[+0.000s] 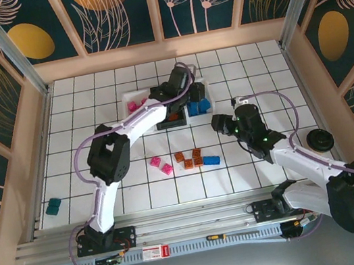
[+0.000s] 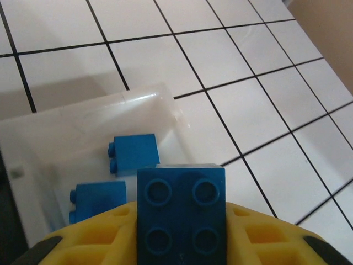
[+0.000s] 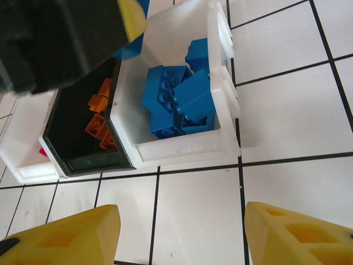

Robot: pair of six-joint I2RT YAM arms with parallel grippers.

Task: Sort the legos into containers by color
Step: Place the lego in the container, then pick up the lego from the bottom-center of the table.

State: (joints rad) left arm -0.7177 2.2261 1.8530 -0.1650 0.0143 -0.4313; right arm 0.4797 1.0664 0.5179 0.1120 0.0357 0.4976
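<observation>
Three containers: left white bin (image 3: 22, 149) with a magenta piece, black bin (image 3: 83, 163) with orange bricks (image 3: 99, 124), right white bin (image 3: 187, 148) with blue bricks (image 3: 176, 102), all just ahead of the right fingertips
Left gripper (image 2: 181, 248): clamped on a blue two-by-two brick (image 2: 182, 212), studs up, between the yellow fingers (image 2: 83, 245)
Below left fingers: right white bin, several blue pieces inside
Right gripper (image 3: 179, 234): fingers spread wide, nothing between them, over bare tile
Loose legos (image 1: 189, 164): magenta, orange, one blue, on tiles behind and left of the right fingers
</observation>
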